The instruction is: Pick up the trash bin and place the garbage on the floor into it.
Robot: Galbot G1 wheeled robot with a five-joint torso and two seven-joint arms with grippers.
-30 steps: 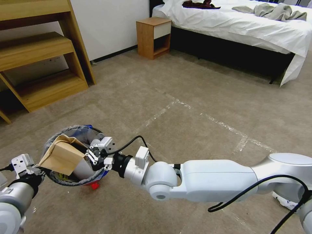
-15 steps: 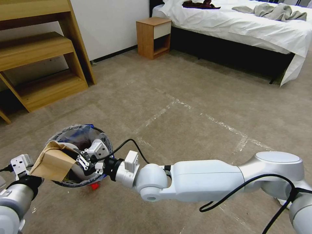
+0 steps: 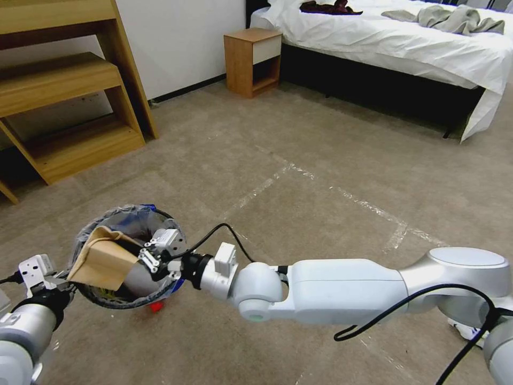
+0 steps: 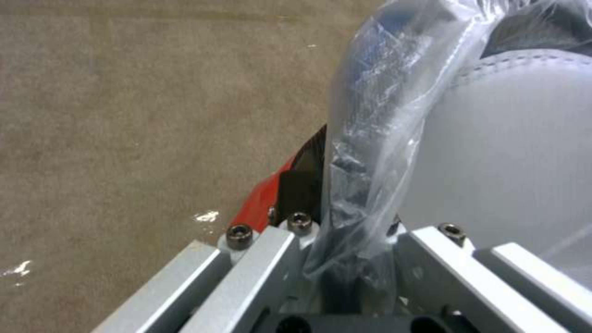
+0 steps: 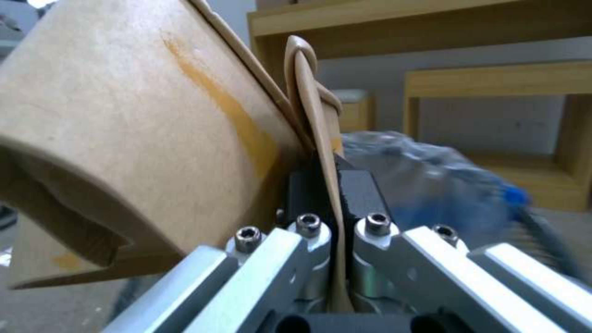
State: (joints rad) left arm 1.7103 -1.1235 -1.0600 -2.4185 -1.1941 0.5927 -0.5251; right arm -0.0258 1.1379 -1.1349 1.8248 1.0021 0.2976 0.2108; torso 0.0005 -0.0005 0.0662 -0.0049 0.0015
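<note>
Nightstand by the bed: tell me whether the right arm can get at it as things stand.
Probably not. The nightstand stands far across the floor, and the right gripper is shut on the paper bag over the trash bin, which the left gripper holds.

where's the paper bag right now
In the head view the tan paper bag is at lower left, sticking out of the trash bin, pinched by the right gripper; the left gripper holds the bin's rim.

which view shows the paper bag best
The head view: the tan paper bag shows, sticking out of the trash bin, with the right gripper at its edge. The right wrist view shows the bag's side close up, its edge pinched between the pads. The left wrist view shows the bin's liner.
</note>
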